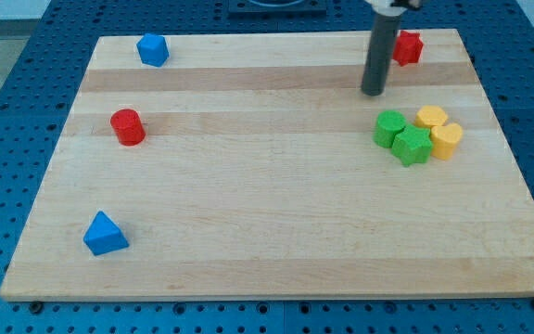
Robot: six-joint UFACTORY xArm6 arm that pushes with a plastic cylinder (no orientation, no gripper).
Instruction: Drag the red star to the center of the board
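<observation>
The red star (407, 47) lies near the board's top right corner, partly hidden behind the rod. My tip (373, 93) rests on the board just below and to the left of the star, apart from it. A red cylinder (127, 126) stands at the view's left.
A wooden board (267, 241) lies on a blue pegboard table. Two green blocks (401, 136) and two yellow blocks (438, 130) cluster at the right, just below my tip. A blue block (153, 49) sits at top left, a blue triangle (104, 234) at bottom left.
</observation>
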